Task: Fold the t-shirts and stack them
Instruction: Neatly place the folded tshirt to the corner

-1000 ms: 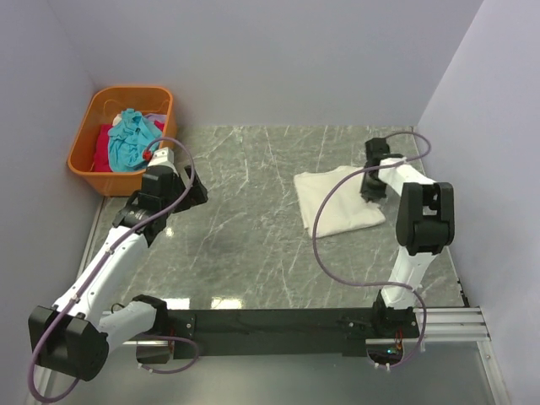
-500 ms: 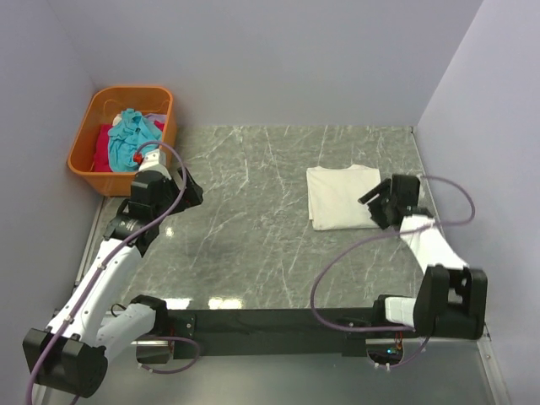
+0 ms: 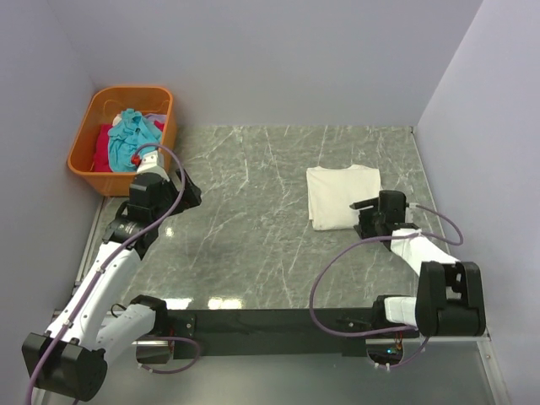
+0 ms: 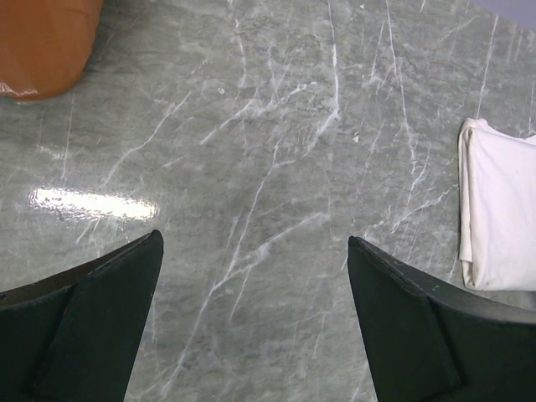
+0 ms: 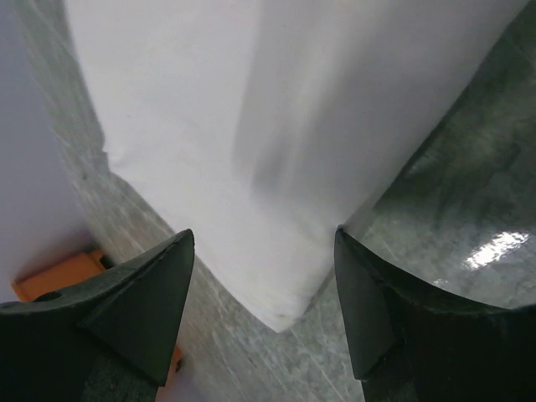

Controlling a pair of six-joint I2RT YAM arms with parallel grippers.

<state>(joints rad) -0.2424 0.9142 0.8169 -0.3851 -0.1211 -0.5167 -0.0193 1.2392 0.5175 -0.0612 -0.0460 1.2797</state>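
**Grey marble table: one shirt folded, two in the basket**

Pale lilac walls [image 3: 278, 59] close off the far and side edges of the grey veined table [image 3: 253, 219] that I am working over.

At the far left corner sits the orange plastic basket [image 3: 84, 164]. From the overhead view I see a crumpled teal t-shirt [image 3: 131, 135] on top and a red t-shirt [image 3: 105, 148] bunched under it and to its left. A pale patch shows at the basket's far corner, and I cannot tell what it is.

The cream t-shirt [image 3: 337, 194] lies folded into a neat rectangle on the right half of the table, well apart from the basket. Nothing is stacked on it.

My left claw [image 4: 251, 251] hangs just beside the basket's near right corner, outside the rim. Its wrist camera shows both fingers spread wide over bare marble with nothing between them. The basket's rounded corner is at the upper left of that view, and the cream shirt's folded edge is at the right.

My right claw [image 5: 264, 239] sits at the near right corner of the cream shirt. Its fingers stand apart, gripping nothing, with the shirt's corner showing in the gap below them.
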